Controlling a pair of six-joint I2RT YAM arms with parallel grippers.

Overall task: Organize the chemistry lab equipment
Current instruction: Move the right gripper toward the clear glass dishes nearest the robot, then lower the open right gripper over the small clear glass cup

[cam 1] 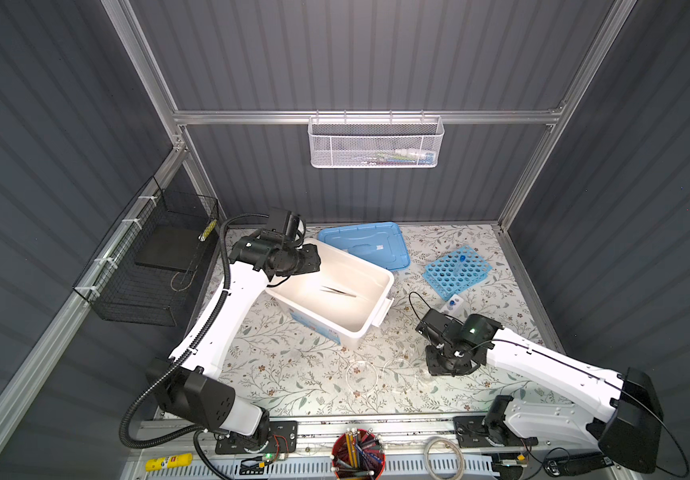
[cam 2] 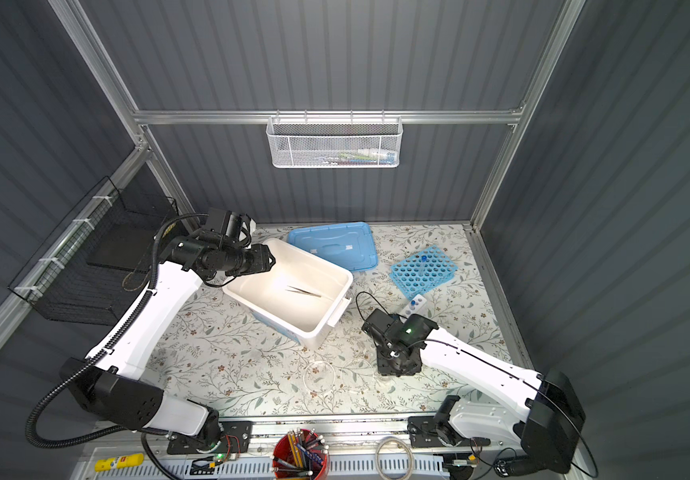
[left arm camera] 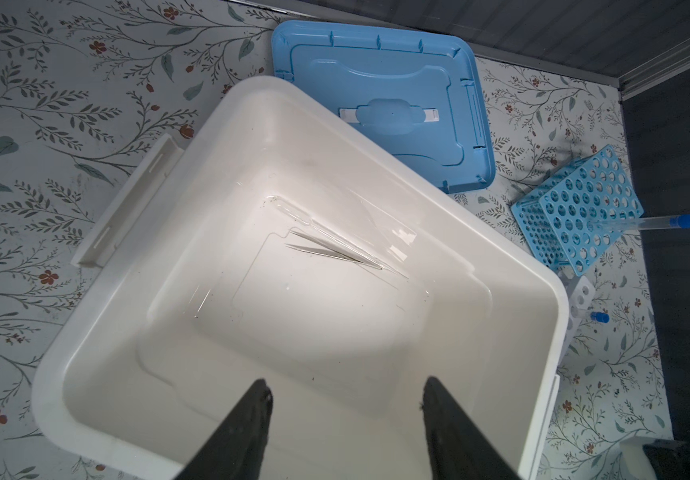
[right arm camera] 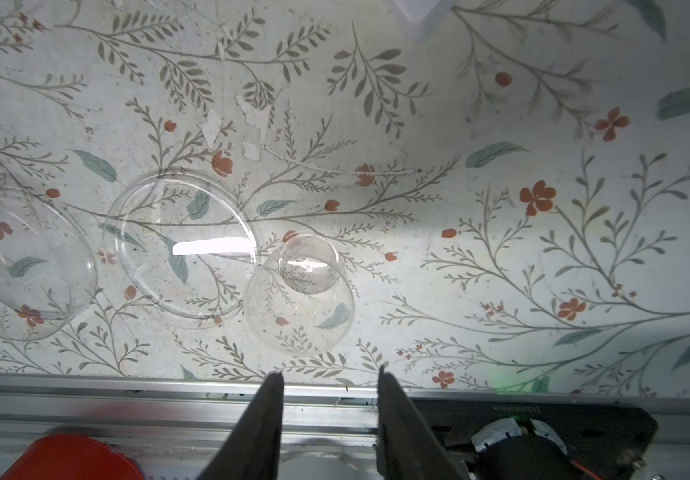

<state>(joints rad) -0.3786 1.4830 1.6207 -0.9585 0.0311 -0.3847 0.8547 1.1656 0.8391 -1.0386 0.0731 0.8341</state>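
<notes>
Dark tweezers (cam 1: 339,291) (left arm camera: 335,254) lie on the floor of the white bin (cam 1: 318,328) (left arm camera: 160,232), beside a clear pipette (left arm camera: 293,212). My left gripper (cam 1: 312,259) (left arm camera: 345,386) hangs open and empty over the bin's far-left corner. Two clear round dishes (cam 1: 362,376) (cam 1: 401,372) rest on the mat near the front; the right wrist view shows them (right arm camera: 185,249) (right arm camera: 23,262) next to a small glass vessel (right arm camera: 299,299). My right gripper (cam 1: 449,368) (right arm camera: 330,374) is open, empty, just short of the vessel. One blue-capped test tube (cam 1: 461,259) (left arm camera: 646,222) stands in the blue rack (cam 1: 457,272).
A blue lid (cam 1: 366,245) lies behind the bin. A small white holder with one blue-capped tube (cam 1: 453,305) sits near the rack. Red pencil cup (cam 1: 357,455), yellow tube (cam 1: 168,462) and a cable coil (cam 1: 443,457) line the front rail. Wire baskets hang on the back wall (cam 1: 376,143) and the left wall (cam 1: 148,266).
</notes>
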